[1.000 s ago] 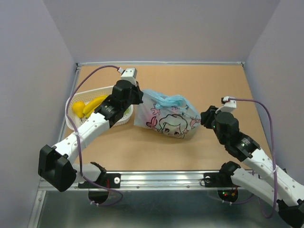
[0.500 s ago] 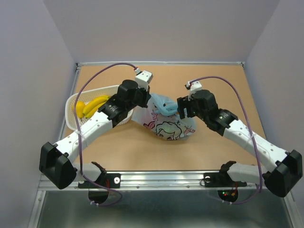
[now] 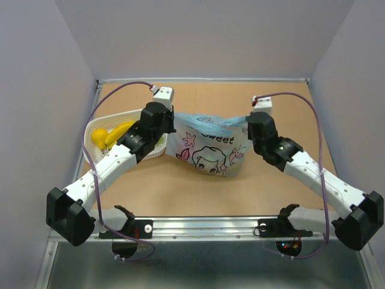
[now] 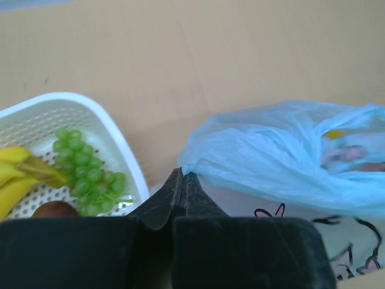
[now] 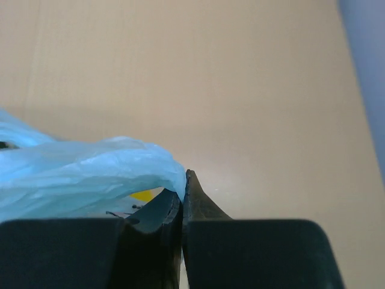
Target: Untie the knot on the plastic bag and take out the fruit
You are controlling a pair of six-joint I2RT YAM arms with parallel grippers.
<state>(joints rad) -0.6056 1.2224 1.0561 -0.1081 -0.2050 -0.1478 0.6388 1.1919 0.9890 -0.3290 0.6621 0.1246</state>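
The brown board surface (image 3: 271,180) carries, near its middle, a thin translucent light-blue plastic bag (image 3: 207,150) printed with a pink-and-black cartoon figure. At the bag's 9 o'clock is a white slotted plastic basket (image 4: 60,96) of yellow bananas (image 4: 15,159) and green grapes (image 4: 87,177). The left tool (image 4: 183,176) has its jaws pressed together on a pinch of film at the bag's 10 o'clock corner. The right tool (image 5: 183,179) is likewise clamped on film at the 2 o'clock corner, so the bag's top edge hangs taut between them. The step in hand looks like spreading the mouth. No tight knot shows, though whether it is fully undone I cannot tell. A blurred yellow fruit (image 4: 332,133) shows inside, so nothing seems out yet. Next, one tool likely must release and reach into the opening while the other holds the rim up.
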